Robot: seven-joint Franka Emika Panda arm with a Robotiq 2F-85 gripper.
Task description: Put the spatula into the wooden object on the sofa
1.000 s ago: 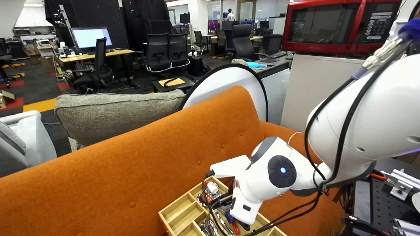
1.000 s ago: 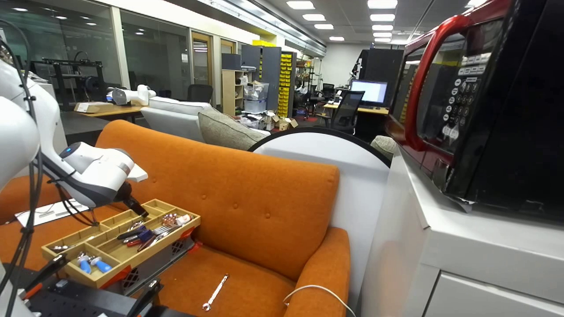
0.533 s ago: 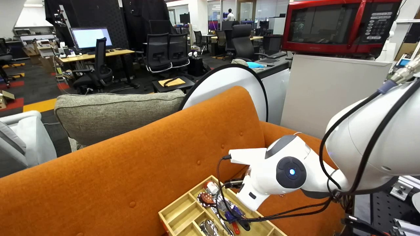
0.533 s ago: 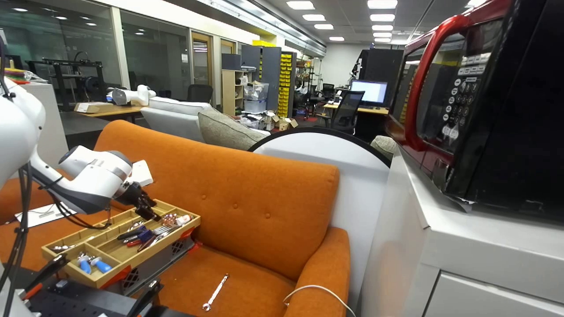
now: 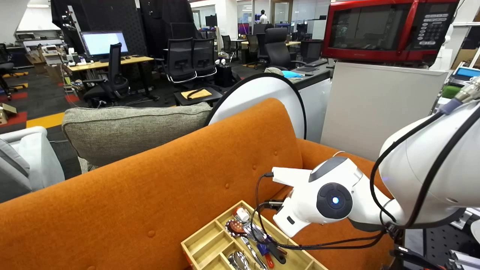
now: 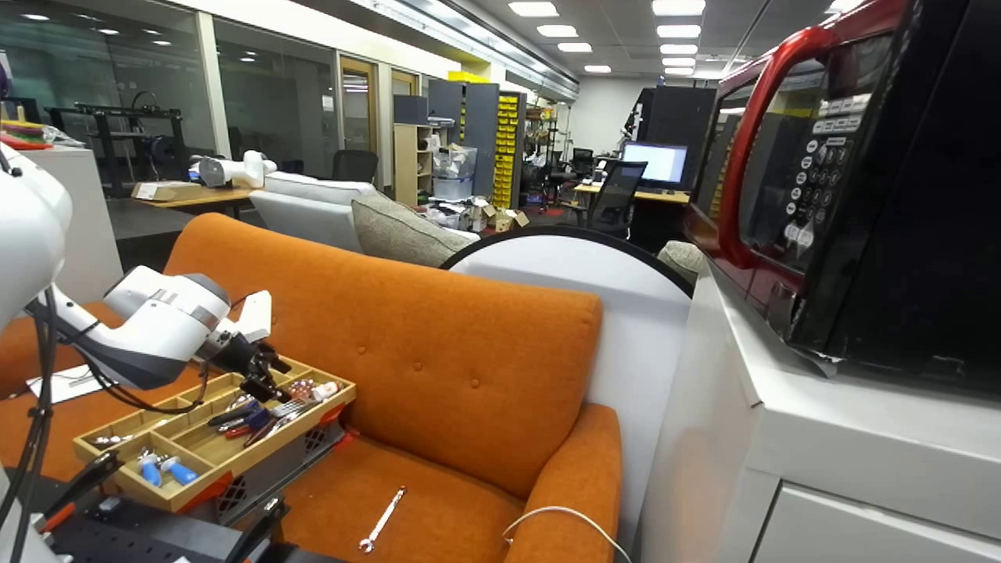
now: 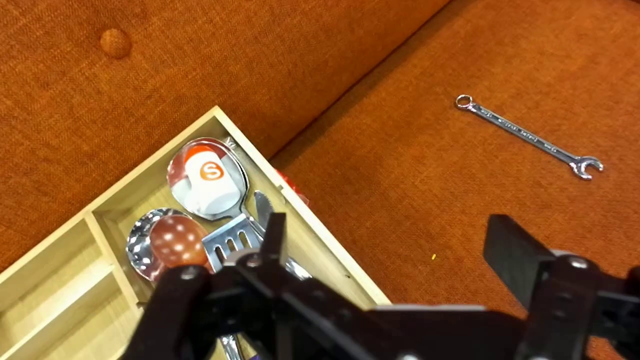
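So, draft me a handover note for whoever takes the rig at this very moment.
Claw: open, holding nothing, above the wooden tray.
Spatula: seemingly the slotted metal one lying in the tray among other utensils; partly hidden by the claw in the wrist view.
Sofa: the tray is near its back.
Done: that spatula is in the tray.
Left: probably only moving the claw clear.

In an exterior view, tray [image 6: 267, 445] stands left of wrench [image 6: 384, 518]. Wrench lies on sofa seat worktop [image 6: 453, 520], between tray and right-edge armrest [image 6: 590, 461]. 1 far tray corner sits near worktop's back edge.
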